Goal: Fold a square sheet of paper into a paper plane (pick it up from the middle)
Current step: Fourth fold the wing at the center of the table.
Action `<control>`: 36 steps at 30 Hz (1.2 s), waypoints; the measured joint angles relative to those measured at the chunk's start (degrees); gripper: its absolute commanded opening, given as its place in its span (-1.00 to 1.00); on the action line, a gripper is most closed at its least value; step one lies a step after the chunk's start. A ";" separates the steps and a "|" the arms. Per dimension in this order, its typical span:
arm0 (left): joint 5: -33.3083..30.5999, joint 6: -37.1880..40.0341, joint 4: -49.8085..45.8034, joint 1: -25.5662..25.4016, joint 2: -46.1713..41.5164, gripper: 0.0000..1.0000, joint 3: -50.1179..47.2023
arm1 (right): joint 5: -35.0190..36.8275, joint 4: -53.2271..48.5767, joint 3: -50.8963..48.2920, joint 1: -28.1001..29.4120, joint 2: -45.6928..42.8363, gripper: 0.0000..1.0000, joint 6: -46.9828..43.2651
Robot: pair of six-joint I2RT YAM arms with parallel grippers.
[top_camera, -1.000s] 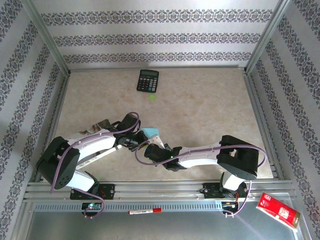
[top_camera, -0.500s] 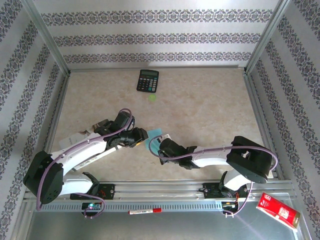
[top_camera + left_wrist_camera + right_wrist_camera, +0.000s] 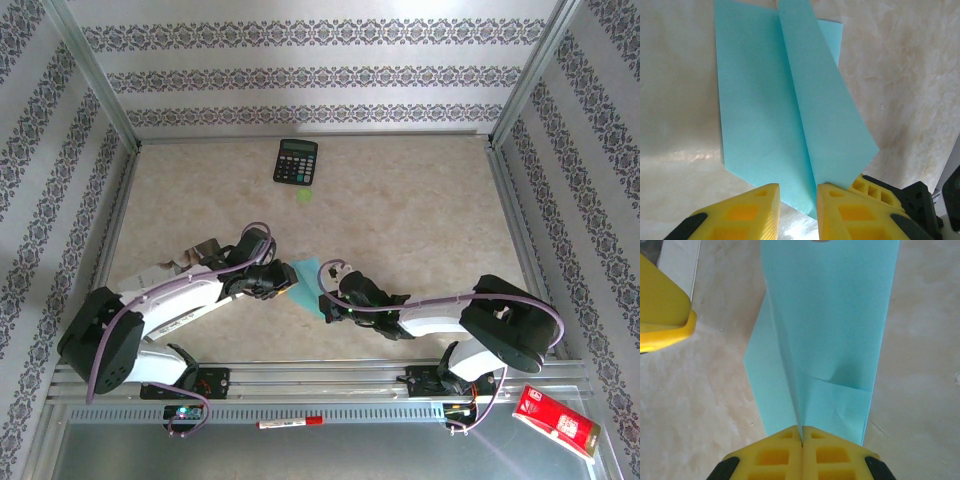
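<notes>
Straight towards the arms from the black calculator (image 3: 296,161), well apart from it and near the front edge of the marbled worktop (image 3: 420,210), sits the sheet of paper (image 3: 308,274). It is light cyan and already partly folded. The left fingers (image 3: 284,283) meet it from the calculator's left side. The right fingers (image 3: 326,302) meet it from the calculator's right side, a little nearer the arm bases.

From the left wrist, the sheet lies mostly flat on the worktop, with one long strip turned over along a straight crease. That crease runs down to the yellow left fingers (image 3: 832,200), which stand a little apart with the sheet's near edge in the gap between them. One finger is just at the crease, but I cannot tell whether it presses the paper. The tip of the right fingers (image 3: 875,187) is just beside them, at the sheet's corner.

From the right wrist, the right fingers (image 3: 801,442) are pressed together and clamped on a raised ridge of the sheet, which stands up between them. A small crumple marks the paper just beside that ridge.

A tiny green scrap (image 3: 303,196) lies just on the arms' side of the calculator. A grey-white booklet (image 3: 195,252) peeks out under the left arm, well towards the front and left of the calculator.
</notes>
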 measured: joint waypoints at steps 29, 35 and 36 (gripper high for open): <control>0.09 5.57 4.46 -0.98 15.02 -0.88 3.26 | -10.84 21.84 -6.84 -7.41 8.72 -1.00 17.40; -0.04 6.62 4.68 -0.96 15.26 -0.90 3.34 | -13.31 27.69 -8.33 -8.90 10.95 -1.00 20.92; -0.02 6.73 4.72 -0.96 15.28 -0.90 3.34 | -13.44 28.09 -8.48 -9.05 11.10 -1.00 21.24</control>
